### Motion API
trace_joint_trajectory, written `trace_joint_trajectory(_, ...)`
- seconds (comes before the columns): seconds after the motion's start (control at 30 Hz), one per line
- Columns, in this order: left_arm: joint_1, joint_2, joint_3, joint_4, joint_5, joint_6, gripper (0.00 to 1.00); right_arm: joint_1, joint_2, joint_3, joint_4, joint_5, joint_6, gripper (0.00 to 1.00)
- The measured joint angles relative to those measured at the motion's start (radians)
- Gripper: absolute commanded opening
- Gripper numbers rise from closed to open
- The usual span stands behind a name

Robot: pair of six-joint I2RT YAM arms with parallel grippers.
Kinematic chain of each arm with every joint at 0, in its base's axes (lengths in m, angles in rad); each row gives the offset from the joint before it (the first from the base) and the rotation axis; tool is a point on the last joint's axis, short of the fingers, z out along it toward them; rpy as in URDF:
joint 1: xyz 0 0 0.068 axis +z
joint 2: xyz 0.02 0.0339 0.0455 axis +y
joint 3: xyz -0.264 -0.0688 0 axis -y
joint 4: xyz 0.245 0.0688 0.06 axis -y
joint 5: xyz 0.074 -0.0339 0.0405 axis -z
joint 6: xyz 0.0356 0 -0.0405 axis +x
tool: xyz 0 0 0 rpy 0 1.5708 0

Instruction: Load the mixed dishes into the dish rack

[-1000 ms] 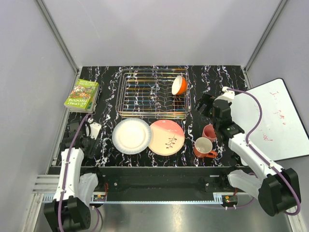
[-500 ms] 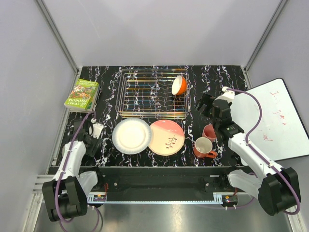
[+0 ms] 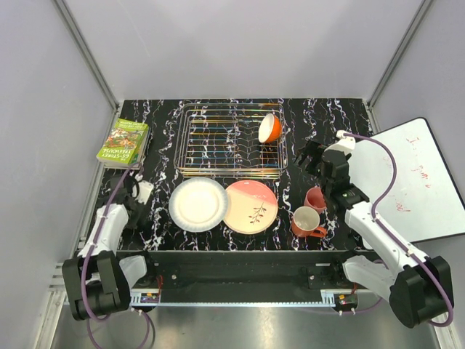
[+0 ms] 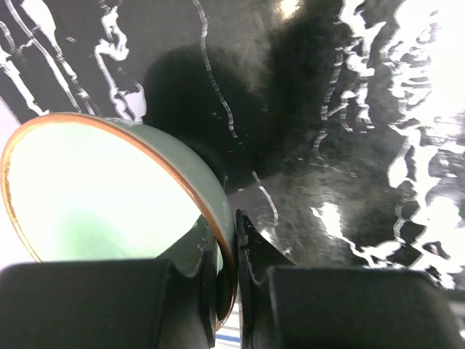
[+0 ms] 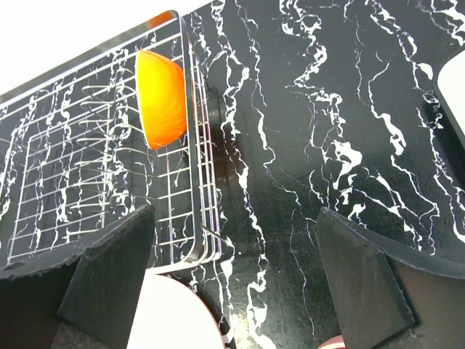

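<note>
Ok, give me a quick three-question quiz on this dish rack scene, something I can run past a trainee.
1. True or false: the orange bowl sits inside the dish rack.
2. Multiple choice: the left end effector is shut on A) the pink cup, B) the pale green bowl, C) the orange handled mug.
3. Short answer: which two dishes lie flat directly in front of the rack, toward the arms?

Key: 1 true. 2 B. 3 the white round plate and the peach-pink plate.
</note>
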Motion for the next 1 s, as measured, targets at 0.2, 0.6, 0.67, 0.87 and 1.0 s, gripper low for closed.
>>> trace_joint_trajectory(0.2,-0.01,0.038,0.235,-0.197,0.172,-0.081,0.0,0.0,-0.01,0.0,0.0,0.015,0.0,1.0)
trace_joint_trajectory(0.6,-0.511,0.338,1.126,-0.24,0.591,-0.452,0.0,0.0,-0.04,-0.008,0.001,0.044,0.0,1.0)
trace_joint_trajectory(0.67,-0.581,0.423,1.195,-0.226,0.647,-0.512,0.0,0.0,-0.06,-0.013,0.001,0.055,0.0,1.0)
trace_joint_trajectory(0.87,-0.738,0.76,1.375,-0.104,0.825,-0.745,0.0,0.0,-0.093,-0.028,0.009,0.092,0.0,1.0)
trace_joint_trajectory(1.0,-0.789,0.912,1.425,0.043,0.915,-0.944,0.0,0.0,-0.115,-0.044,0.009,0.113,-0.003,1.0)
